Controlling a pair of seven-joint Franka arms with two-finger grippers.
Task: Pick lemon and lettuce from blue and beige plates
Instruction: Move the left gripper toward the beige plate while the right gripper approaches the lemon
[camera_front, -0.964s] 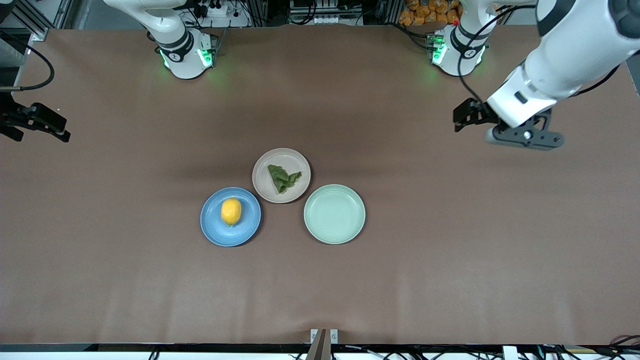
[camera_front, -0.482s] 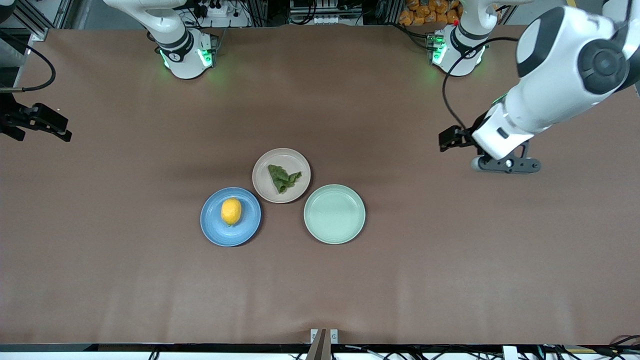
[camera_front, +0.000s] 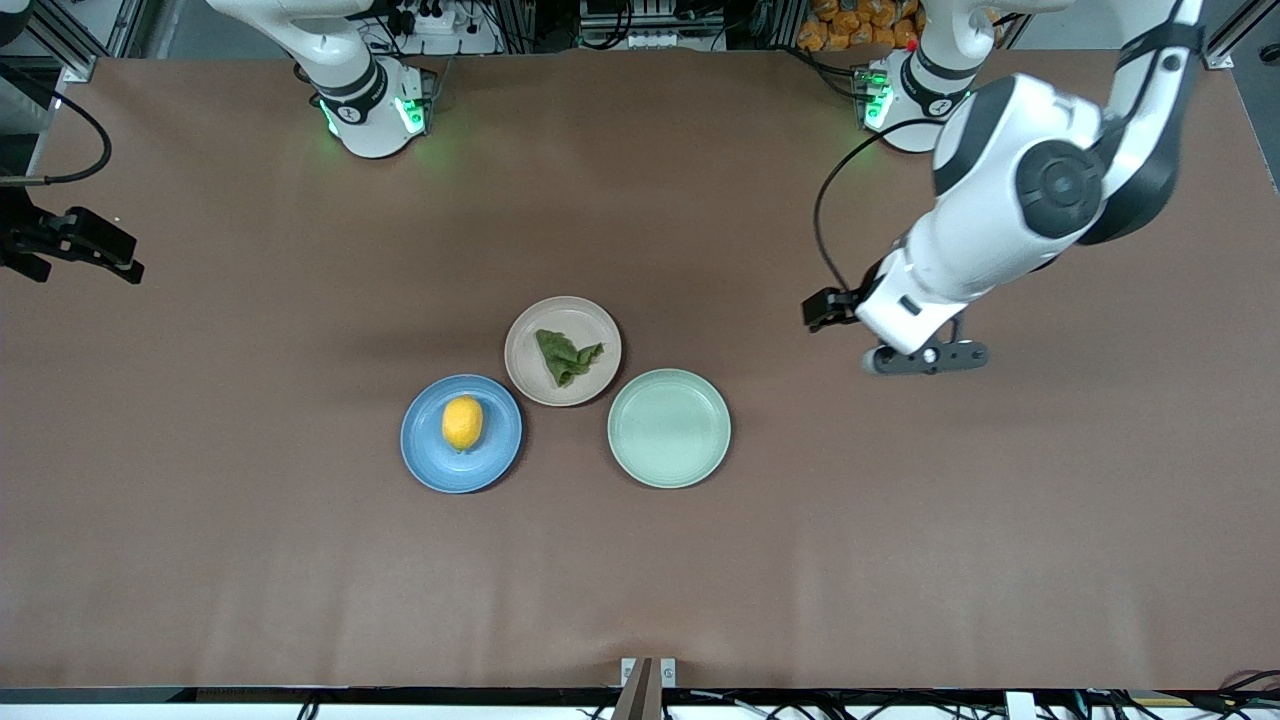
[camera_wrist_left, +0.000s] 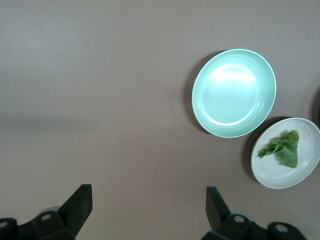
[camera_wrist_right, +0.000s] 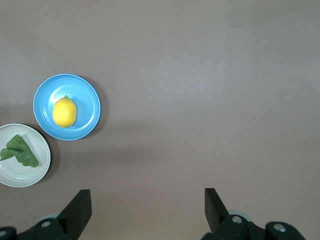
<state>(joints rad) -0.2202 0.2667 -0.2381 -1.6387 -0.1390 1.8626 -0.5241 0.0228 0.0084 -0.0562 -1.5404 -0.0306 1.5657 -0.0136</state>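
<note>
Left gripper (camera_front: 905, 345), jaws wide and empty, I'm holding over bare table toward its arm's end; the lettuce (camera_front: 567, 357) on the beige plate (camera_front: 528, 375) lies toward the centre. Right gripper (camera_front: 70, 245) is waiting wide; the lemon (camera_front: 462, 422) is sitting on the blue plate (camera_front: 425, 462).

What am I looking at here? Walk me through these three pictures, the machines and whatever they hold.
Two robot arms stand at a brown table. One picture looks down from across the table; the other two come from cameras on each arm's wrist. The left gripper is open over bare table toward the left arm's end, holding nothing. The right gripper is open too, empty, waiting at the right arm's end. The lemon lies on the blue plate, the lettuce on the beige plate. A mint-green plate beside them holds nothing.
</note>
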